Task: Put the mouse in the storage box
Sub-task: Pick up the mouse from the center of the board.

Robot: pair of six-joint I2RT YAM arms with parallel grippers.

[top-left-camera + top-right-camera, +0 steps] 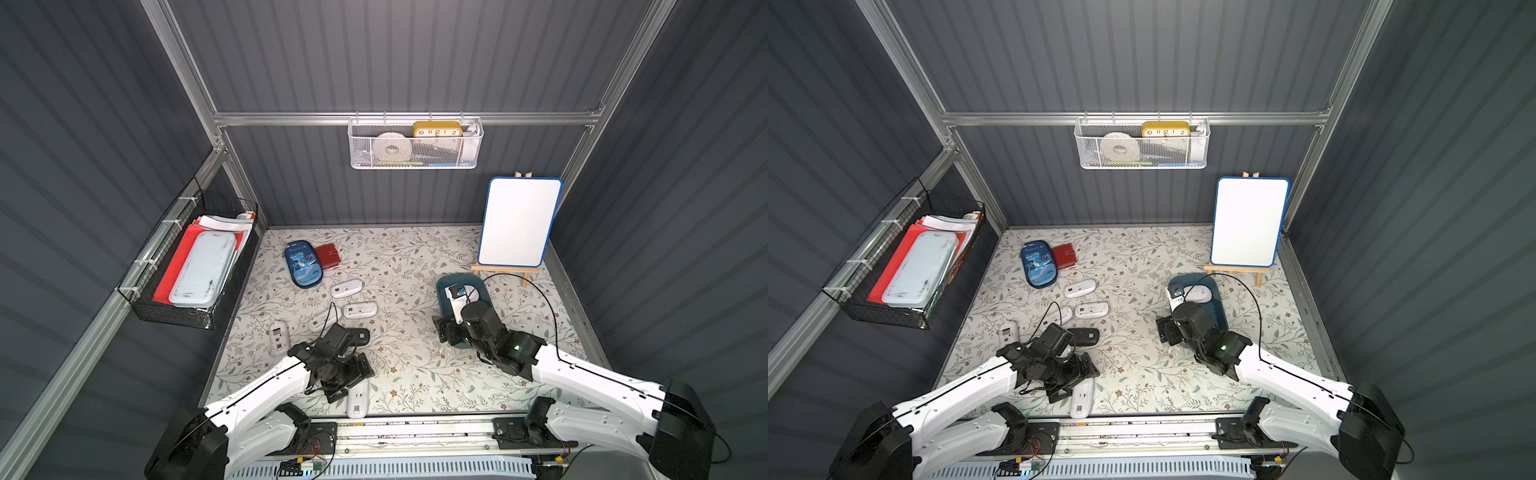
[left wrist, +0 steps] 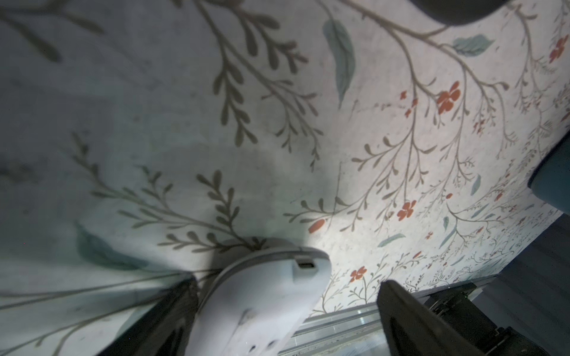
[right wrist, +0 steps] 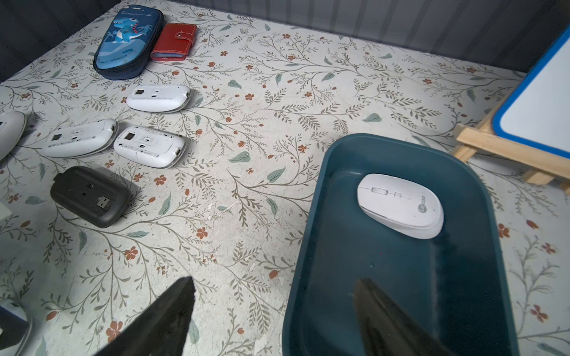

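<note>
The left gripper [image 2: 287, 289] is low over the floral-patterned counter [image 2: 370, 154] near its front edge. Its jaws stand apart around a white oval plastic mouse [image 2: 262, 302]. One finger [image 2: 175, 308] is just beside the mouse, and on the other side a gap shows. The right gripper [image 3: 274, 283] is wide open and holds nothing, with one finger over the shallow dark teal plastic storage box [image 3: 311, 246]. Inside this box a second white mouse [image 3: 401, 205] lies buttons up. Other white mice [image 3: 159, 98] and one black mouse [image 3: 91, 195] lie on the counter.
</note>
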